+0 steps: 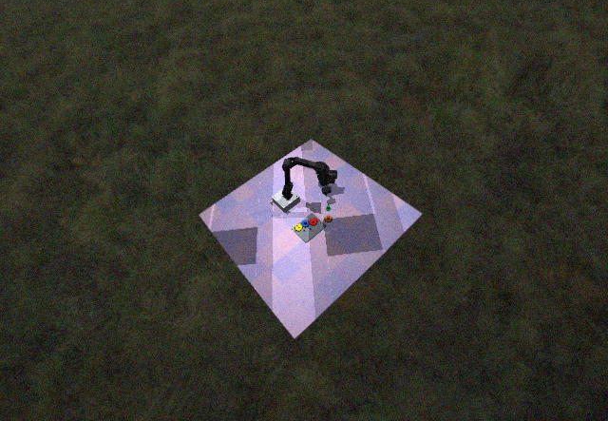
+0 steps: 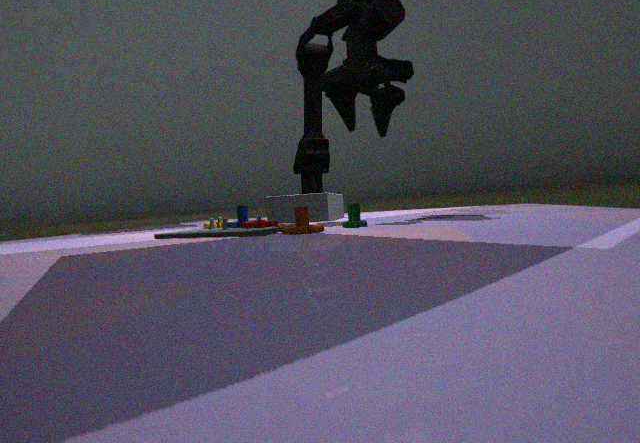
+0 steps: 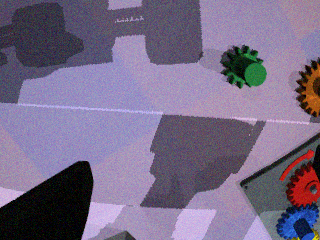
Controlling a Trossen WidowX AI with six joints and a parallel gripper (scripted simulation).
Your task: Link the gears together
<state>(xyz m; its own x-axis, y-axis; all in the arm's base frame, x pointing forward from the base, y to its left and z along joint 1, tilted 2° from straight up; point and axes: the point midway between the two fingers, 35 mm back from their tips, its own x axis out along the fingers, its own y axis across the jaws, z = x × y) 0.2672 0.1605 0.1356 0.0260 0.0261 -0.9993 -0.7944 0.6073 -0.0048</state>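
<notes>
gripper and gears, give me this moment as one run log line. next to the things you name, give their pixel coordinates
gripper (image 1: 328, 199) (image 2: 367, 133): open, raised off board | blue gear (image 1: 305, 223) (image 2: 242, 214) (image 3: 295, 221): between red and yellow gears | orange gear (image 1: 328, 219) (image 2: 301, 219) (image 3: 311, 89), green gear (image 1: 328, 207) (image 2: 354, 215) (image 3: 245, 67): on table

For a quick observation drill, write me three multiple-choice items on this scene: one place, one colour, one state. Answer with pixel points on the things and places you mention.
1. Where is the blue gear?
A) On the table beside the green gear
B) On the board between the red and yellow gears
C) On the arm's white base

2. What colour is the loose gear nearest the board?
A) Orange
B) Green
C) Purple

3. How is the claw?
A) Shut on a gear
B) Shut and empty
C) Open and empty

Key:
1 B: the top view shows the blue gear (image 1: 305, 223) (image 2: 242, 214) (image 3: 295, 220) between red and yellow.
2 A: the orange gear (image 1: 328, 219) (image 2: 302, 229) (image 3: 310, 95) stands just off the board's corner.
3 C: the exterior view shows the claw (image 2: 367, 133) with its fingers apart, nothing between them.
</notes>
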